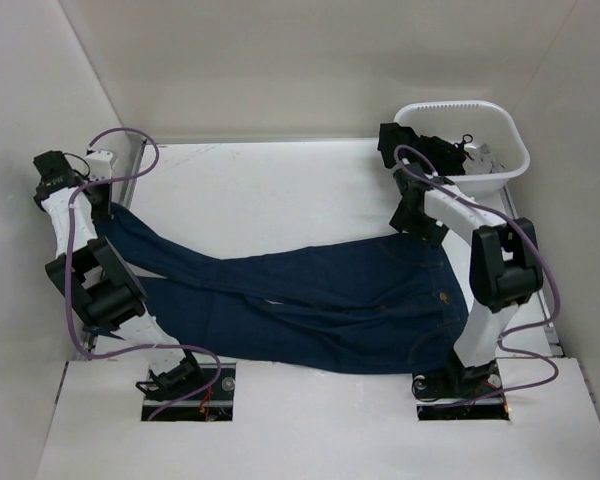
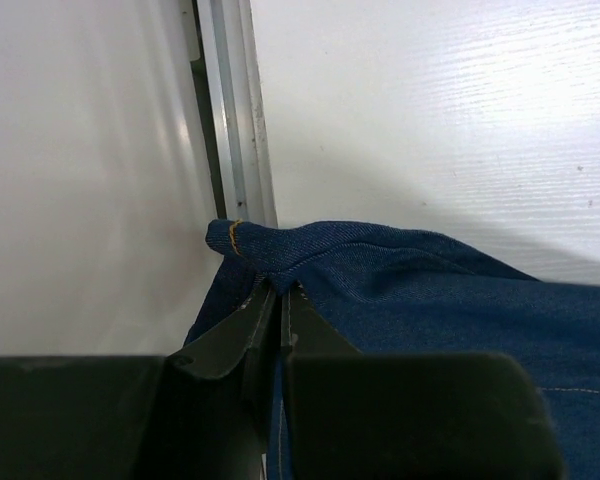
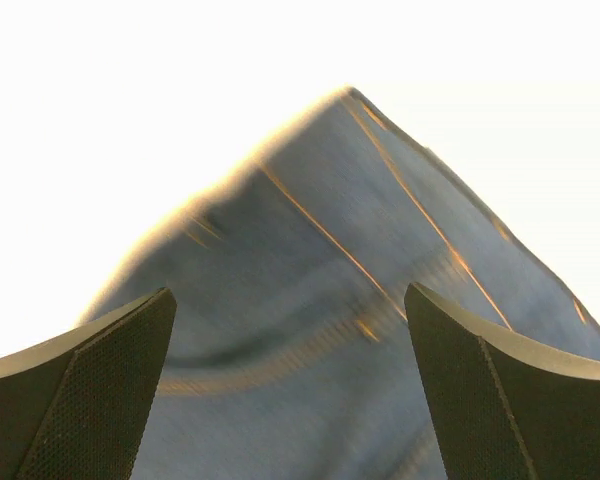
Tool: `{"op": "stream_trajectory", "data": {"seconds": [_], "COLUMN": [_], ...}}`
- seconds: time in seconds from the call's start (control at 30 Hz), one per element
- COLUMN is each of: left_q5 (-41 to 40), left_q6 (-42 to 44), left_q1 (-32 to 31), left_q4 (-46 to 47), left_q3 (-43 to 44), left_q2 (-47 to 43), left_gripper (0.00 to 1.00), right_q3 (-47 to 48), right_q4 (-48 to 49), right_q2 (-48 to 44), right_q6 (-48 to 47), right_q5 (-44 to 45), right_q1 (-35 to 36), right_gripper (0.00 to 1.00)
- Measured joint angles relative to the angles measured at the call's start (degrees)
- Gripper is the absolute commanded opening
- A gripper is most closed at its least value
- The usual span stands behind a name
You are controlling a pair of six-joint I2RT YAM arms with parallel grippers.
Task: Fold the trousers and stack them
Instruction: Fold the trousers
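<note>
The left gripper (image 1: 104, 203) (image 2: 280, 290) is clenched on the trousers (image 1: 310, 290): in the left wrist view its two dark fingers (image 2: 230, 340) are pressed together with the blue cloth (image 2: 430, 290) pinched between them, and a folded hem with an orange stitch stands up just above the tips. Just beside this hem a metal rail (image 2: 235, 110) runs along the left edge of the white table (image 1: 280, 190). The right gripper (image 1: 410, 218) (image 3: 288, 292) is spread wide, holding nothing; between its fingers (image 3: 90, 390) a corner of the trousers (image 3: 310, 200) with orange seams is seen, blurred, and I cannot tell if the tips touch the cloth. From above, the trousers lie spread across the table, the end of one leg held up off it by the left gripper and the waist part under the right arm. A white basket (image 1: 510, 150) stands at the far right corner, apart from the trousers.
</note>
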Motion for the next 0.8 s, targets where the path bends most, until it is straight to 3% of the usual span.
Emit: {"op": "stream_trajectory", "data": {"seconds": [0.43,0.6,0.63,0.73,0.8], "left_q5": [-0.22,-0.24,-0.24,-0.24,-0.24], "left_q6": [-0.07,-0.07,-0.07,-0.07,-0.07], "left_q1": [2.43,3.85,4.09,4.50,4.57], "left_q4": [0.00,-0.02,0.00,-0.07,-0.07], "left_q3": [-0.31,-0.31,-0.31,-0.31,-0.31], "left_q2": [0.00,0.00,0.00,0.00,0.00], "left_gripper": [0.02,0.02,0.02,0.02,0.02], "right_q3": [8.48,9.07,8.96,7.87,6.97], "right_q4": [2.45,2.97,3.15,4.04,4.17], "right_q2": [10.27,10.86,10.78,10.01,9.16], "right_q6": [-6.21,-6.21,-6.19,-6.32,-6.88], "right_q5": [0.72,0.66,0.48,-0.48,-1.14], "right_q1": [-4.83,-4.63,-4.63,-4.66,-4.61], "right_gripper": [1.00,0.79,0.79,0.95,0.99]}}
